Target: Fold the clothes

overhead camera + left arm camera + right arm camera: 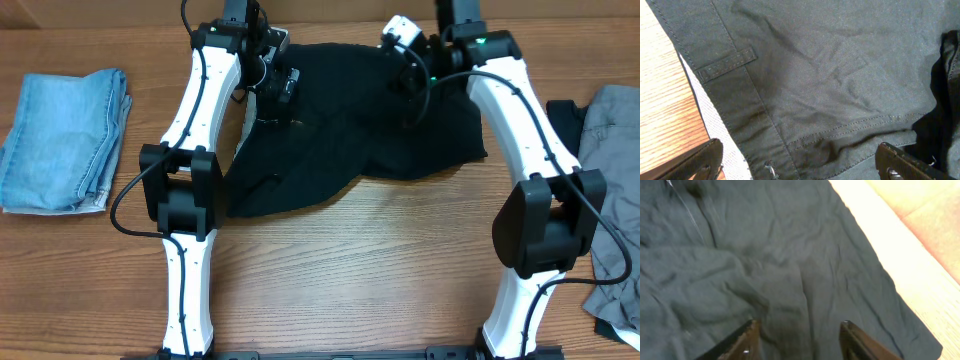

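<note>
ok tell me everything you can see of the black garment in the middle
The black garment is soft, matte woven fabric, lying spread out and wrinkled on the wooden table. Its waistband carries a stitched belt loop, with pale lining showing at the edge. The left gripper and right gripper hang open over it; contact is unclear.

The black shorts (pixel 370 130) are lying spread and rumpled across the far middle of the tabletop (pixel 340 280), with 1 leg trailing toward the near left. Their waistband is showing a belt loop (pixel 727 64) and a pale inner lining (pixel 715 125). The light-blue denim (pixel 65 140) is sitting folded at the far left. The grey garment (pixel 615 170) is lying loosely at the right edge.
</note>
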Robot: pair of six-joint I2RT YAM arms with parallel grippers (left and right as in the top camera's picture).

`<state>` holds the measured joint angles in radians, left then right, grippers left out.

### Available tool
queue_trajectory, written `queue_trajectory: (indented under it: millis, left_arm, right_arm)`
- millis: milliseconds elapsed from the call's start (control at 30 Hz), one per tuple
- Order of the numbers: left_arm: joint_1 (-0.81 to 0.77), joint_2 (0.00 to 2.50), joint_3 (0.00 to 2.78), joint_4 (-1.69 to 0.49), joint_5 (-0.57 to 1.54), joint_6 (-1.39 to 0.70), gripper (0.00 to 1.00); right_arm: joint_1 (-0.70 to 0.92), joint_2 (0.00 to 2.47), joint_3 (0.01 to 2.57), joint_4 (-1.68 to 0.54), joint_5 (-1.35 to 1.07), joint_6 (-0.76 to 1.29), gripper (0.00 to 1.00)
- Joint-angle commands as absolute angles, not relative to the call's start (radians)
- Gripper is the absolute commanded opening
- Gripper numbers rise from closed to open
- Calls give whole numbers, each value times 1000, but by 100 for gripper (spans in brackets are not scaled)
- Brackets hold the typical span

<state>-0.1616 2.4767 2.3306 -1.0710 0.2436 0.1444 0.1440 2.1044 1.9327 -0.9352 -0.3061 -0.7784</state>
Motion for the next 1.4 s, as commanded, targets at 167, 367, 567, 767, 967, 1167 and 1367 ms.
queue_trajectory:
  millis: [167,367,567,767,967,1167,1367]
  left_arm:
    - [-158,2498,2330,-1073,252,142,100]
    - [-158,2498,2330,-1072,252,142,100]
    - [-158,2498,2330,-1073,252,142,100]
    - [-157,2498,2330,-1073,252,142,100]
    - [-158,2498,2330,-1073,252,142,100]
    - [-158,2498,2330,-1072,252,142,100]
    - [-158,2498,2330,-1072,252,142,100]
  right_arm:
    - [118,2243,1947,-931,-429,-983,66]
    - [118,2297,1947,-805,-468,-985,92]
    - [118,2302,1945,-691,-526,-984,99]
    - [118,2349,1944,-691,-571,-985,100]
    - [118,2391,1944,-675,-571,-984,98]
    - [118,2391,1944,-681,-612,-984,90]
    - [118,2391,1944,-725,-631,-984,85]
